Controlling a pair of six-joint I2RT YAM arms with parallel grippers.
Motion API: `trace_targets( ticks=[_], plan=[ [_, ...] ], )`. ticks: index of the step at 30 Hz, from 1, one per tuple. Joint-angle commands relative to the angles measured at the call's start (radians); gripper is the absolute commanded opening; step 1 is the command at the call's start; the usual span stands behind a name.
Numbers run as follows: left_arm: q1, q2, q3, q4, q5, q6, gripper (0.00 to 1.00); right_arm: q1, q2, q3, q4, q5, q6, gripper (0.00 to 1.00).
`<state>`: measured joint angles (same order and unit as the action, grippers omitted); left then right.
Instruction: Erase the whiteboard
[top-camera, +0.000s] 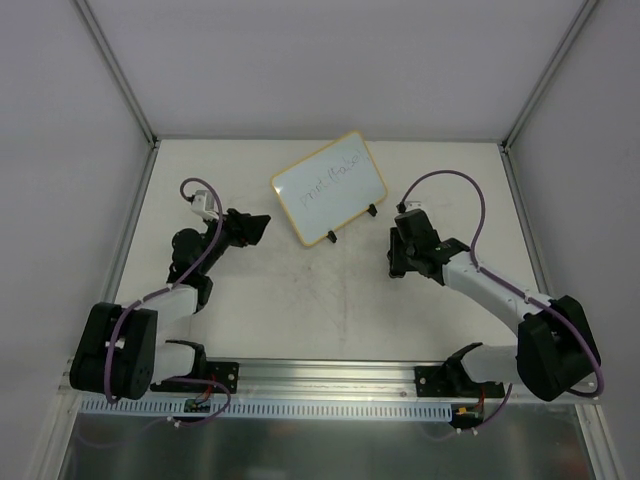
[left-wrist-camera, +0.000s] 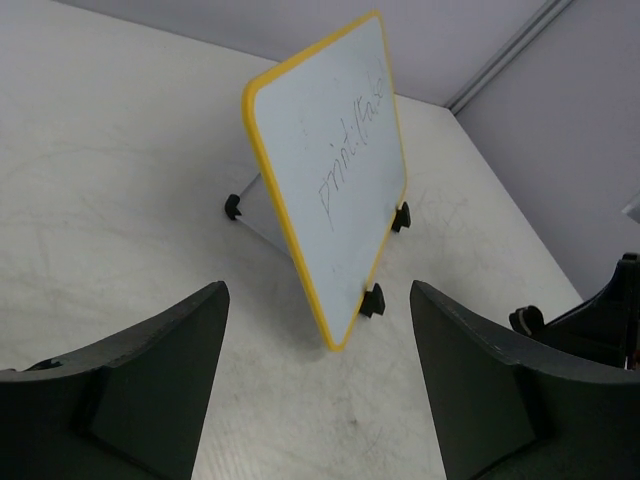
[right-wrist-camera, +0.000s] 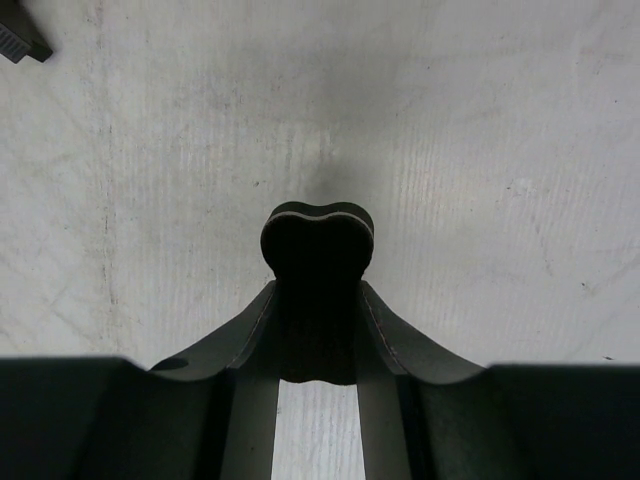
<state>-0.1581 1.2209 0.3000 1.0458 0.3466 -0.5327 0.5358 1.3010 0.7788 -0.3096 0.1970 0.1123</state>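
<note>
The whiteboard (top-camera: 330, 192) stands tilted on its feet at the far middle of the table (top-camera: 300, 300), with faint writing on it. The left tool (top-camera: 252, 228) is released and empty, facing the whiteboard. The right tool (right-wrist-camera: 318, 270) is clenched on a black eraser (right-wrist-camera: 318, 225), pointing down at the table.

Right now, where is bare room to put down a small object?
The widest bare patch of the white table lies in the middle, from the yellow-framed whiteboard forward to the metal rail. Both back corners are bare too. Crowded: beside the board, where the left jaws, open, and the right jaws, shut on a black block, flank it.
</note>
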Motion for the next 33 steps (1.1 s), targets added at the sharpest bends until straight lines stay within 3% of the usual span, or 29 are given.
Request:
trace_targets(
  ticks=[1, 10, 18, 29, 33],
  plan=[
    [0.04, 0.066, 0.077, 0.201, 0.133, -0.053, 0.74, 0.007, -0.043, 0.04, -0.019, 0.002, -0.023, 0.0],
    [0.091, 0.291, 0.224, 0.31, 0.249, -0.165, 0.77, 0.007, -0.072, 0.034, -0.014, 0.008, -0.033, 0.0],
    [0.098, 0.488, 0.344, 0.355, 0.255, -0.202, 0.77, 0.006, -0.108, 0.036, 0.007, -0.018, -0.054, 0.0],
    [0.098, 0.638, 0.473, 0.379, 0.299, -0.248, 0.76, 0.007, -0.14, 0.049, 0.06, -0.088, -0.079, 0.0],
    [0.097, 0.7, 0.518, 0.431, 0.333, -0.303, 0.7, 0.007, -0.117, 0.069, 0.058, -0.096, -0.083, 0.0]
  ],
)
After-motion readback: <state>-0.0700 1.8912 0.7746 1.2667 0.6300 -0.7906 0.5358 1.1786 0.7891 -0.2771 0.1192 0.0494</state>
